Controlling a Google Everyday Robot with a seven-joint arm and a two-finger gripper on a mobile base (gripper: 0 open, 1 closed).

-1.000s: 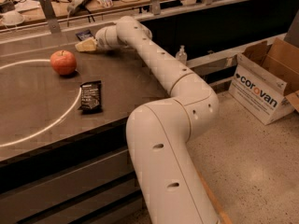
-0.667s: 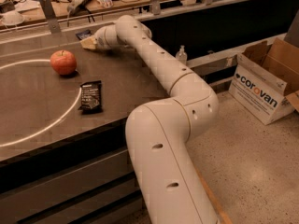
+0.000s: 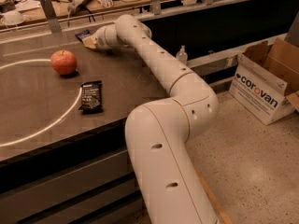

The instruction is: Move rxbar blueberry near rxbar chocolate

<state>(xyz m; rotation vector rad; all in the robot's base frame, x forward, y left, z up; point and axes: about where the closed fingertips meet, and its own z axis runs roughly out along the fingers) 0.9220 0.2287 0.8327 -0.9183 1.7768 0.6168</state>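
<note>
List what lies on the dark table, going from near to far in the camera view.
rxbar chocolate → apple → rxbar blueberry at the far edge. The tool sits right against the rxbar blueberry, so I leave it out of the order.

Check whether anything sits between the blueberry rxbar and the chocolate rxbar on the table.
Nothing visible blocks the direct line. The gripper is at the rxbar blueberry; the apple sits just beside the path to the rxbar chocolate.

two bars (image 3: pixel 91 96) (image 3: pixel 83 33), one apple (image 3: pixel 63 62), pincer (image 3: pixel 89 41) at back
</note>
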